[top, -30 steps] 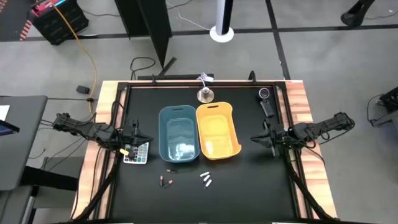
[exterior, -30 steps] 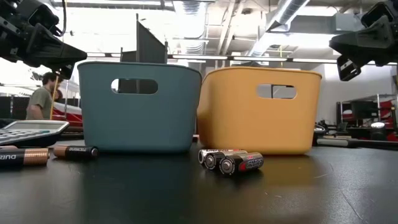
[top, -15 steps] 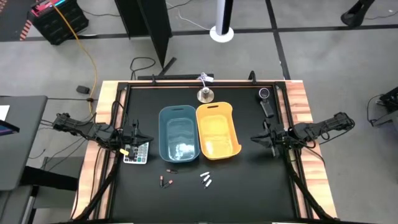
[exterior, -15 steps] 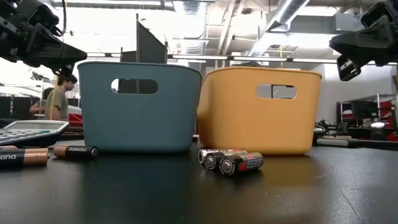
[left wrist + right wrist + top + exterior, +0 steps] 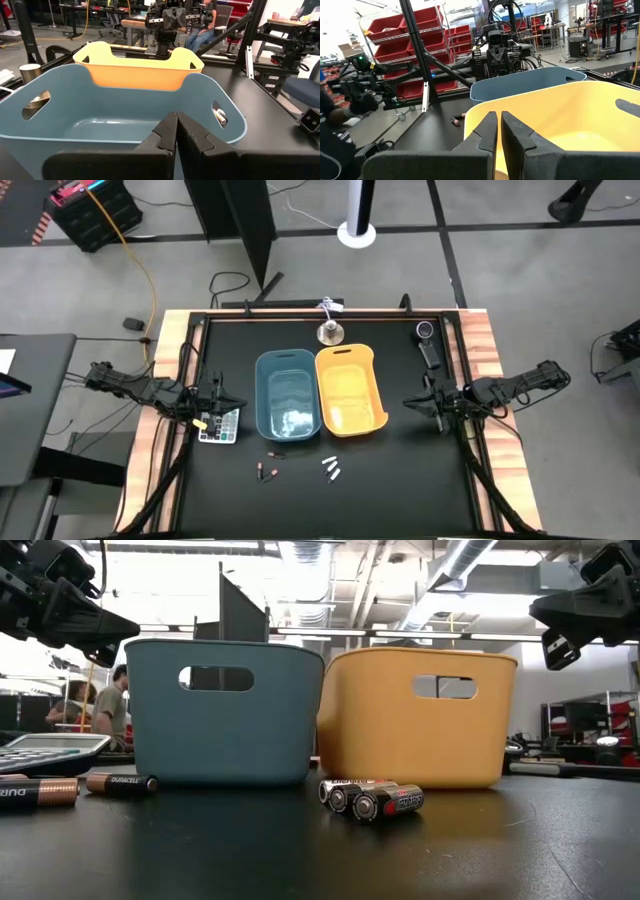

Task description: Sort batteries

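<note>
Your left gripper (image 5: 232, 402) waits clenched near the table's left edge, your right gripper (image 5: 412, 402) clenched near its right edge. The batteries (image 5: 331, 469) lie near the front edge, before the blue bin (image 5: 287, 394) and yellow bin (image 5: 349, 388).

Bkgd person (image 5: 118, 700) further right.

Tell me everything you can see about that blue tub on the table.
The blue tub is a deep oblong bin of what looks like smooth plastic, with rounded corners and an oval handle slot cut into each end wall. It stands upright and open-topped near the middle of the black table, right alongside the yellow tub. It looks empty inside. Three dark batteries lie on the table just in front of it; neither hand touches it.
</note>
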Robot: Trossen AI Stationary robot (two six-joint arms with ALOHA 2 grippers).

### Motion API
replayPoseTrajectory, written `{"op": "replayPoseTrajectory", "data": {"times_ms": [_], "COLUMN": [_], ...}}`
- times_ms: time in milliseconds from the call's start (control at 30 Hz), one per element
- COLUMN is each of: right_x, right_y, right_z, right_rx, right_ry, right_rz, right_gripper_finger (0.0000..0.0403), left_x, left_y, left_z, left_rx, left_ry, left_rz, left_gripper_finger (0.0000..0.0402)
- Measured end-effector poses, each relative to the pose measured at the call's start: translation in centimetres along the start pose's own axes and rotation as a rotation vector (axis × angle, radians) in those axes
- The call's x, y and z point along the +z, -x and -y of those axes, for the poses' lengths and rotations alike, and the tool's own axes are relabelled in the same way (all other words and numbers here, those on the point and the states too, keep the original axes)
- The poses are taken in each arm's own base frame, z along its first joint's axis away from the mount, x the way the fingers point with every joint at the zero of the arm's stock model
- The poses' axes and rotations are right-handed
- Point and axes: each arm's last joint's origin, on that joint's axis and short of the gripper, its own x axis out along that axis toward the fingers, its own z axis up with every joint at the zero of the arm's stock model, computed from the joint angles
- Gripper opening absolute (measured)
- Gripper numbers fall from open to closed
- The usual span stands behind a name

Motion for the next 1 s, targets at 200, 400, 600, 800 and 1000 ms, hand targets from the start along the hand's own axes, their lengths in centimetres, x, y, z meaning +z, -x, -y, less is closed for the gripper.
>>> {"op": "replayPoseTrajectory", "data": {"times_ms": [200,400,600,800,1000], "right_x": [0.0,0.0,0.0,0.1,1.0], "right_y": [0.0,0.0,0.0,0.0,0.0], "right_z": [0.0,0.0,0.0,0.0,-0.1], "right_rx": [0.000,0.000,0.000,-0.001,0.019], "right_ry": [0.000,0.024,0.025,0.023,-0.136], "right_rz": [0.000,0.000,0.000,0.011,0.095], "right_gripper_finger": [0.0044,0.0044,0.0044,0.0044,0.0044], "left_x": [0.9,2.4,3.0,5.7,6.6], "left_y": [0.0,0.3,0.6,2.1,2.5], "left_z": [-0.1,0.4,1.1,1.2,1.0], "left_rx": [0.069,0.029,-0.238,-0.362,-0.373], "left_ry": [-0.496,-0.816,-0.678,-0.327,-0.127], "left_rz": [0.090,0.274,0.416,0.691,0.753], "left_gripper_finger": [0.0006,0.0006,0.0006,0.0006,0.0006]}}
